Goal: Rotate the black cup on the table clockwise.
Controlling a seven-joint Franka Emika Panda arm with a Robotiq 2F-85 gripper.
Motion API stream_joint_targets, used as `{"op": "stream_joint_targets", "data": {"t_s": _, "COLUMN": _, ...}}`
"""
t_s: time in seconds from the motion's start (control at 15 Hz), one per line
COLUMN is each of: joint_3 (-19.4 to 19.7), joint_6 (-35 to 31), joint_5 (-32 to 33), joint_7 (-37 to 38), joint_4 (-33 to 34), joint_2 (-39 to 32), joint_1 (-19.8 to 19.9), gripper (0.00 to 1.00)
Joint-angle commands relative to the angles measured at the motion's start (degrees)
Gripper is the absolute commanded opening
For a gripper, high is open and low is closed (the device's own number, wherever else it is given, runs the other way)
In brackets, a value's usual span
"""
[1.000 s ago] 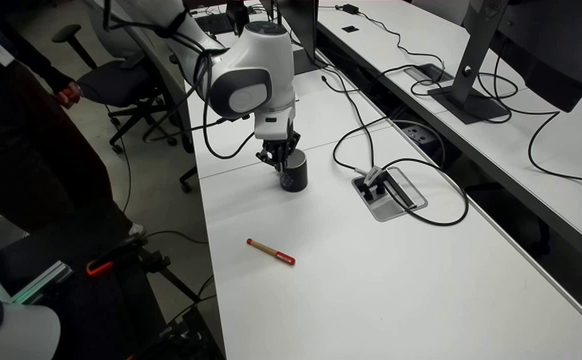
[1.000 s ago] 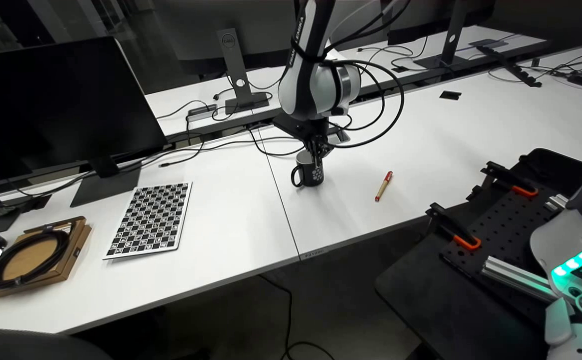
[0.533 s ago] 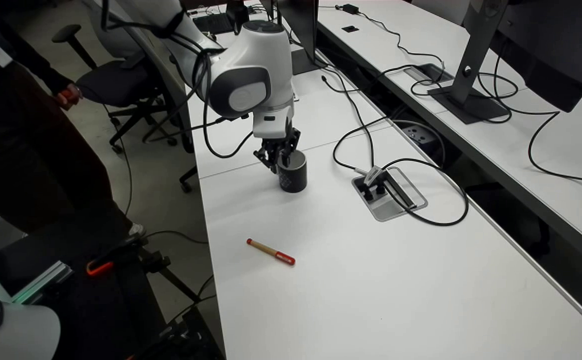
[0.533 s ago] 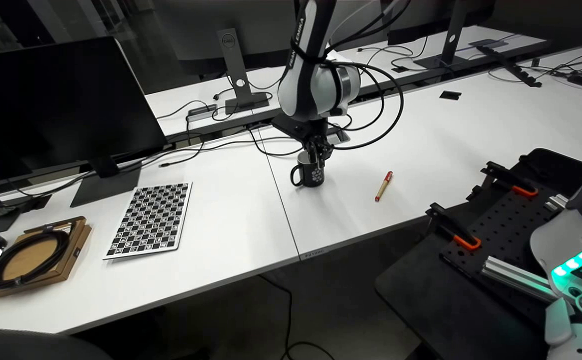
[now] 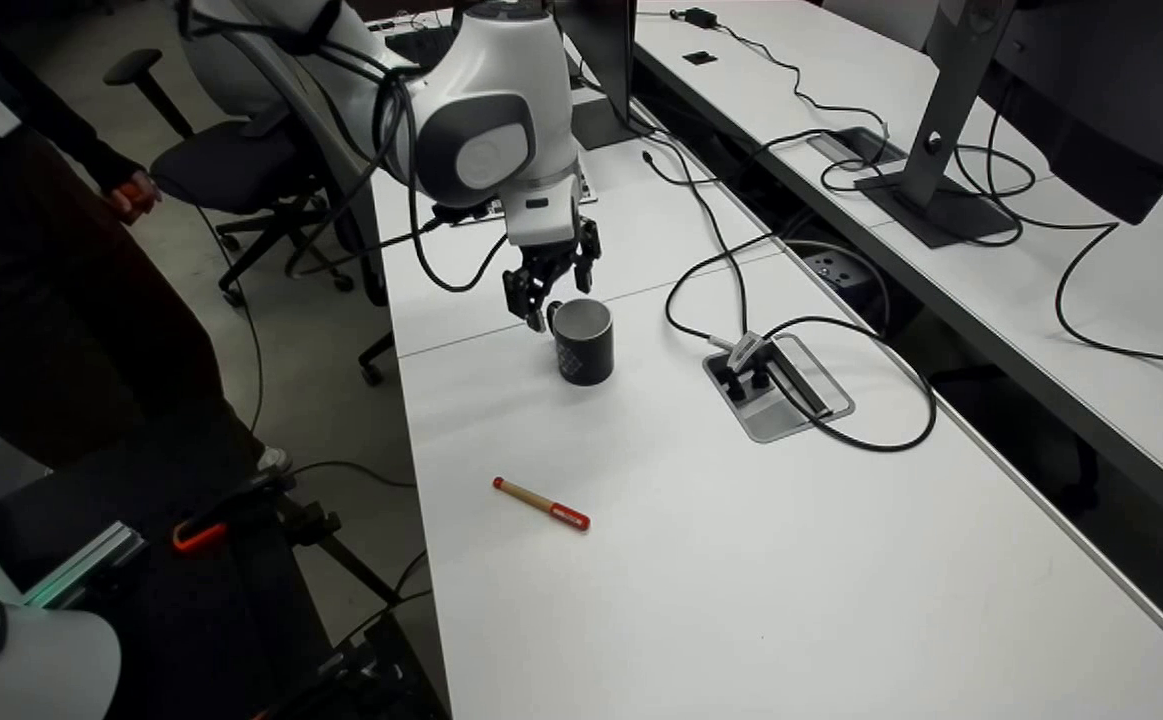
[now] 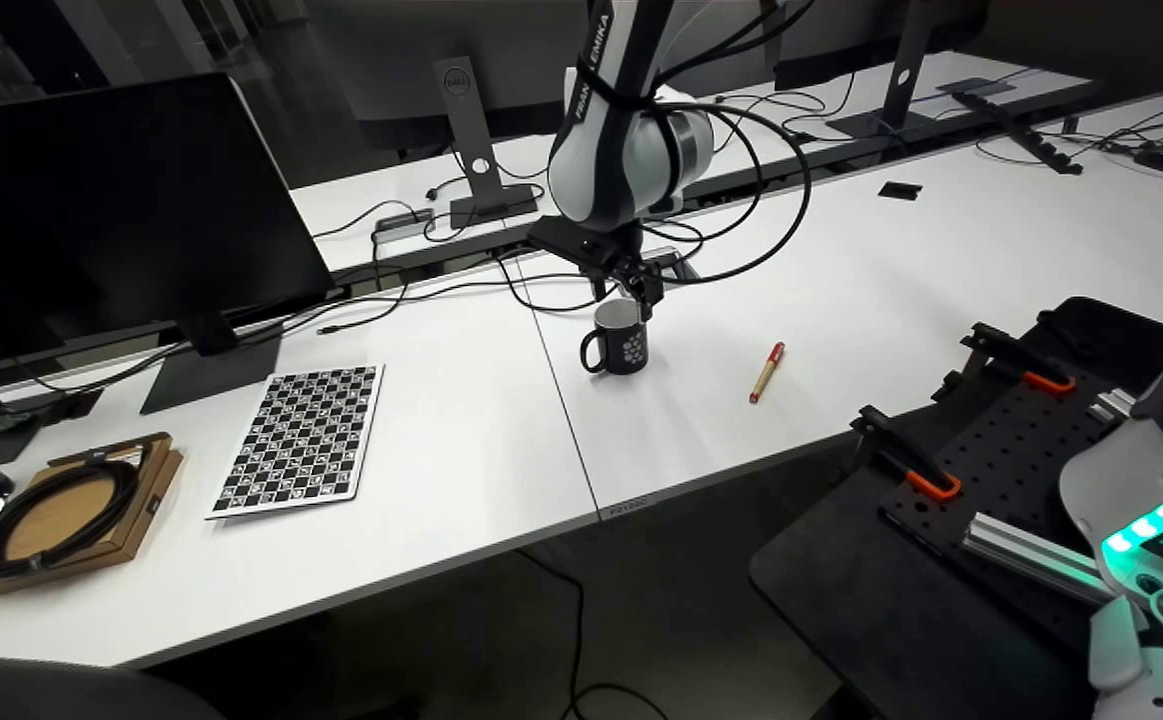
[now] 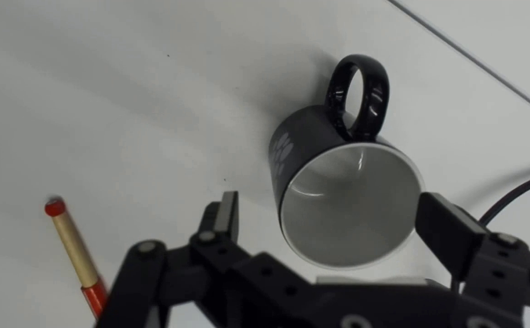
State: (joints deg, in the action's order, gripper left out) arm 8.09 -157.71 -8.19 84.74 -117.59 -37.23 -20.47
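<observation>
Clearly, the two fingers (image 7: 449,232) are spread wide apart, and in the wrist view the cup (image 7: 351,205) is seen between them. There, one finger overlaps the cup's edge, while a strip of the desk (image 7: 169,136) shows between the cup and the other finger. In both exterior views the fingers hang close to the cup's upper edge, for the most part higher than it; whether they touch it, I cannot tell. The cup stands upright on the desk, and pale spots (image 6: 634,348) mark its wall. Its handle (image 7: 378,98) is turned toward the seam (image 6: 576,450) of the desk, which runs near the cup. In an exterior view one fingertip (image 5: 538,321) is seen just beside this handle. Well apart from the cup lies a pen (image 5: 541,503) with red ends. On another side of the cup, a socket box (image 5: 769,420) is set into the desk, and a black cable (image 5: 933,405) makes a loop beside it. Across the seam from the cup lies a checkered board (image 6: 301,435), and near this board stands a monitor (image 6: 121,210).
</observation>
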Motion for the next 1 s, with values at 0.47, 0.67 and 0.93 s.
{"op": "stream_joint_targets", "data": {"t_s": 0.47, "joint_3": -3.54, "joint_6": 8.45, "joint_5": 15.06, "joint_7": -18.14, "joint_4": -4.45, "joint_2": 15.74, "joint_1": 1.02, "gripper": 1.00}}
{"op": "stream_joint_targets", "data": {"t_s": 0.67, "joint_3": -4.49, "joint_6": 10.06, "joint_5": 19.02, "joint_7": -23.30, "joint_4": -4.92, "joint_2": 17.99, "joint_1": 1.07, "gripper": 1.00}}
{"op": "stream_joint_targets", "data": {"t_s": 0.93, "joint_3": -7.50, "joint_6": 8.09, "joint_5": 19.97, "joint_7": -33.59, "joint_4": -4.89, "joint_2": 17.61, "joint_1": 2.78, "gripper": 1.00}}
